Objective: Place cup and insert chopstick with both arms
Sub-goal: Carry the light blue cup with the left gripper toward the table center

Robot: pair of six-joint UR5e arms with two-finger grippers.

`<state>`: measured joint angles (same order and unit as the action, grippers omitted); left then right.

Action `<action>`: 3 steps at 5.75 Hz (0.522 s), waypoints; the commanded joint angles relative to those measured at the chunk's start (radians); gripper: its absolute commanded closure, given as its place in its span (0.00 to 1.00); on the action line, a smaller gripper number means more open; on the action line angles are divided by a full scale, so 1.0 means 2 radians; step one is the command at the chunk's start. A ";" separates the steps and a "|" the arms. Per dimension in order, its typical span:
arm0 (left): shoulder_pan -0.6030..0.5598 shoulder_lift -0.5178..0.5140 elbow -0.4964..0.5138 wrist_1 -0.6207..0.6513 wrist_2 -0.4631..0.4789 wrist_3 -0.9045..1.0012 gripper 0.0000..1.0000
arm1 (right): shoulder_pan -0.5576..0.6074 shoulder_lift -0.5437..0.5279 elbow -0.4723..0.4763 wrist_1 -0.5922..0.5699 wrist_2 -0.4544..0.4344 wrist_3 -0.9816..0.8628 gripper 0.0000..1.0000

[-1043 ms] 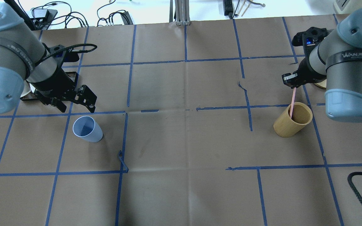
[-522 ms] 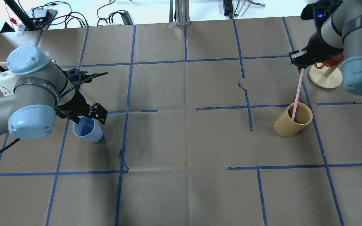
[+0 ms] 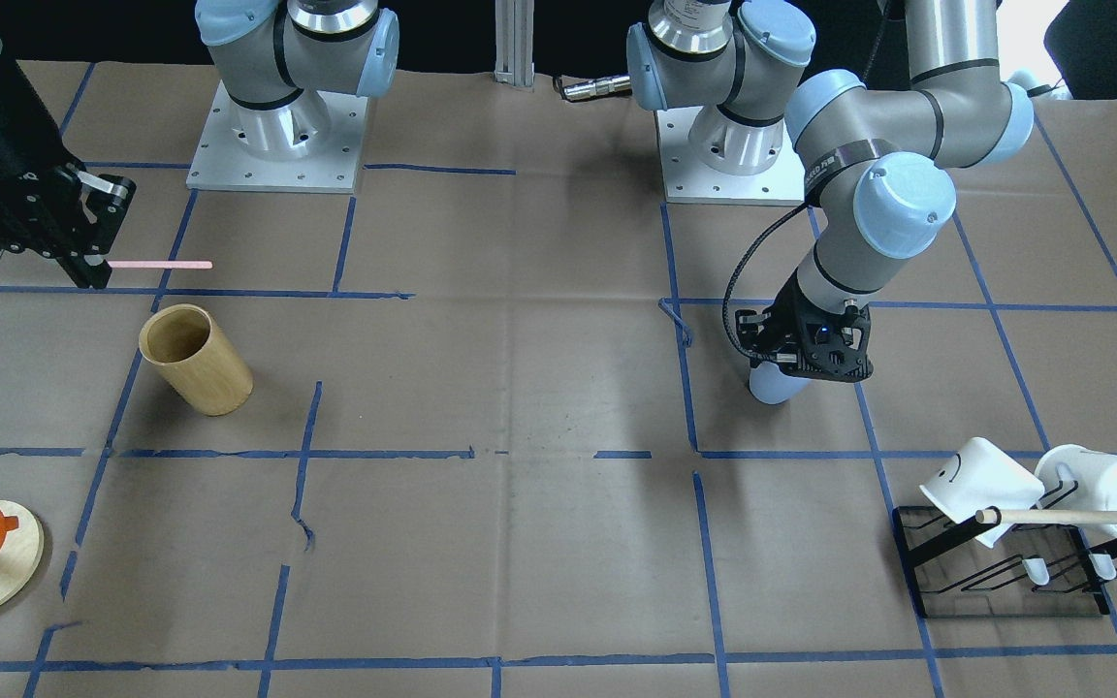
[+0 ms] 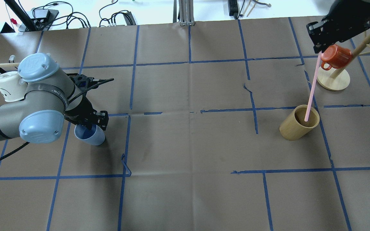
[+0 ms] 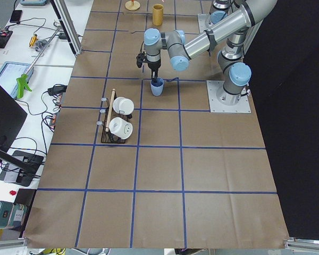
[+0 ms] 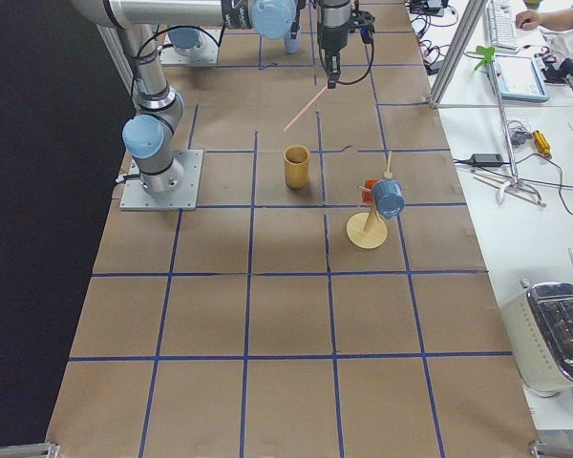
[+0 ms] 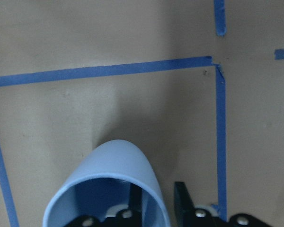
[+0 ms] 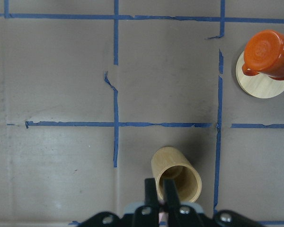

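Observation:
The light-blue cup [image 4: 94, 138] stands upright on the table's left side; it also shows in the front-facing view [image 3: 774, 390] and the left wrist view [image 7: 118, 165]. My left gripper [image 4: 91, 124] is low over it and open, with one finger inside the rim and one outside, straddling the wall [image 7: 156, 191]. My right gripper [image 4: 317, 47] is shut on one pale-pink chopstick [image 4: 312, 86] and holds it by its top end, high in the air. The stick slants down toward the tan wooden holder [image 4: 299, 128], with its tip above the holder's mouth.
An orange mug [image 4: 335, 56] hangs on a wooden stand [image 4: 332, 80] beside the right gripper. A black rack [image 3: 1005, 572] holds white mugs [image 3: 980, 475] and a long dowel beyond the left arm. Blue tape lines cross the brown table cover.
My left gripper has come down from behind the cup onto its rim. My right gripper has risen and moved away, lifting the chopstick up out of the wooden holder.

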<state>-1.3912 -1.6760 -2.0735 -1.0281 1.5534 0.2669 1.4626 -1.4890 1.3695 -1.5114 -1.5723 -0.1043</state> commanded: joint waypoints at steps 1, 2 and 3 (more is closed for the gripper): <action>-0.004 0.001 0.004 0.000 0.002 -0.007 0.97 | 0.036 0.041 -0.063 0.049 0.002 0.069 0.91; -0.021 0.000 0.024 -0.007 0.000 -0.037 0.97 | 0.038 0.042 -0.062 0.052 0.003 0.083 0.90; -0.075 -0.008 0.052 -0.011 -0.004 -0.131 0.97 | 0.039 0.042 -0.057 0.060 0.006 0.087 0.90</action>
<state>-1.4600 -1.6803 -2.0160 -1.0417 1.5509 0.1457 1.5361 -1.4079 1.2517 -1.4055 -1.5652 0.0535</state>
